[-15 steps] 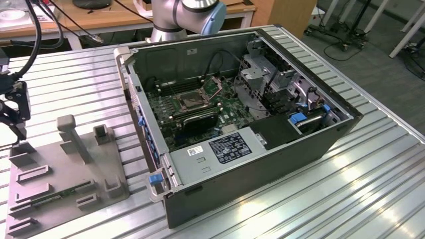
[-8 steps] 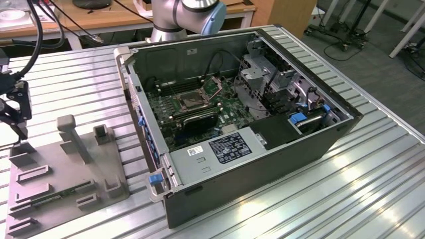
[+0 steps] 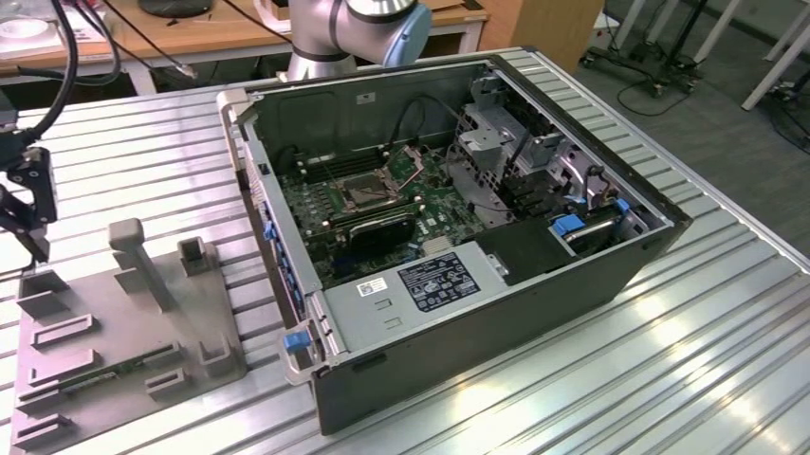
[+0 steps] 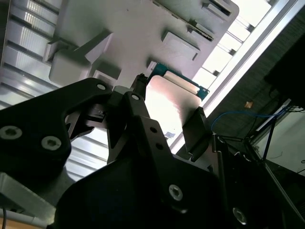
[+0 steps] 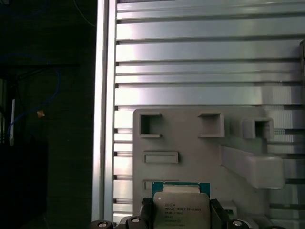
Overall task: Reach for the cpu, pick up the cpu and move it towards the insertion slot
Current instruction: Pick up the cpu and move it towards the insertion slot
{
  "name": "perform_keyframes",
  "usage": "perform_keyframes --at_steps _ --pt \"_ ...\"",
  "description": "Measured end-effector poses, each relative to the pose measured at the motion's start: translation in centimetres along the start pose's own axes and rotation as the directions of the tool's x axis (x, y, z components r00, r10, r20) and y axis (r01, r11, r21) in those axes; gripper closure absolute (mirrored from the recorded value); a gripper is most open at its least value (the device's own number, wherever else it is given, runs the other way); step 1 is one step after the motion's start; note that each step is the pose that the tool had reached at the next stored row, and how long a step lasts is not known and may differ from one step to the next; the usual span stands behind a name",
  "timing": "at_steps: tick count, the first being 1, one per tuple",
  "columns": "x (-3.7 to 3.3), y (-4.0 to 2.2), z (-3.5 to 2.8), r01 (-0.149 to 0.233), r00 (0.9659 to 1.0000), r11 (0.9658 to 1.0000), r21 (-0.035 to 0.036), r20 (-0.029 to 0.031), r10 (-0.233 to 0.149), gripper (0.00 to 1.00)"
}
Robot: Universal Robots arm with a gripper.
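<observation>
Has the cpu (image 5: 181, 206) clamped by two opposite edges, with a black fingertip (image 5: 146, 210) pressed to each side and the jaws closed no further than the chip's own width. Shows the chip's silvery lid in both wrist views, with a strip of green board edge beyond it. Grips at the edges, most likely, to keep off the lid and the contact face underneath. Holds the chip flat as well, probably so that it can go down level into a socket.

Hangs over the grey fixture tray (image 5: 186, 143), among its pockets and upright blocks. Looks lifted clear of the tray rather than seated in a pocket, though cannot say so for certain from these angles.

Puts the gripper (image 3: 30, 242) at the exterior view's far left, above that tray on the slatted aluminium table (image 3: 708, 360). Leaves the insertion slot (image 3: 358, 195) well apart, toward the exterior view's right, down inside the open computer case (image 3: 506, 322) that lies on its side with the board facing up.

Judged from that: picked up already, with nearly the whole carry toward the socket not yet done.
</observation>
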State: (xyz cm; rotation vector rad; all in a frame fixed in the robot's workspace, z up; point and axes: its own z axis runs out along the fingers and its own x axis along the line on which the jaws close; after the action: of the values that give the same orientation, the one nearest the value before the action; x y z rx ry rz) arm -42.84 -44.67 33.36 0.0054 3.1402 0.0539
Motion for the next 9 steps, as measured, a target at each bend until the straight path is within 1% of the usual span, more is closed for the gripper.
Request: perform_keyframes --at_steps 7,9 --pt "0.00 0.03 -0.90 0.000 1.0000 1.0000 0.0003 0.0000 0.000 0.45" --pt "-0.01 0.04 -0.97 0.000 1.0000 1.0000 0.0002 0.0002 0.000 0.45"
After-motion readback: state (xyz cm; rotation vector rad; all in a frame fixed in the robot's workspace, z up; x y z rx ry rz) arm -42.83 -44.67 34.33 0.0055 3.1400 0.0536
